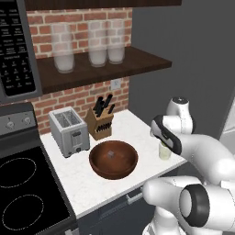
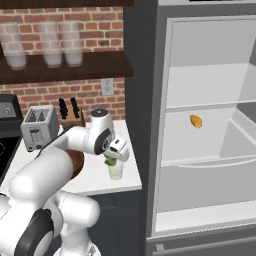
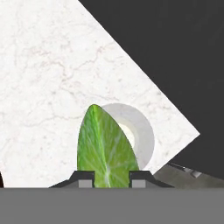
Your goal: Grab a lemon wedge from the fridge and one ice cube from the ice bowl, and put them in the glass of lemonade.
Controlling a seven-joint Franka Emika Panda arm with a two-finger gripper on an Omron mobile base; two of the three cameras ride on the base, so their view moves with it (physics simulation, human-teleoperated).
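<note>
My gripper (image 3: 112, 178) is shut on the lemon wedge (image 3: 105, 144), a bright green piece standing up between the fingertips. Directly beneath it is the round mouth of the glass of lemonade (image 3: 140, 131), near the corner of the white counter. From the right base view the gripper (image 2: 111, 159) hangs just above the glass (image 2: 115, 171), with the wedge (image 2: 109, 161) at its rim. The glass (image 1: 165, 151) stands right of the brown ice bowl (image 1: 113, 159); I cannot make out the ice cube in it. The fridge (image 2: 200, 75) stands open on the right.
A small orange-yellow piece (image 2: 195, 121) lies on a fridge shelf. A toaster (image 1: 69, 131) and knife block (image 1: 101, 121) stand behind the bowl, with the stove (image 1: 23, 183) to the left. Frosted jars (image 1: 96, 46) sit on the shelf above.
</note>
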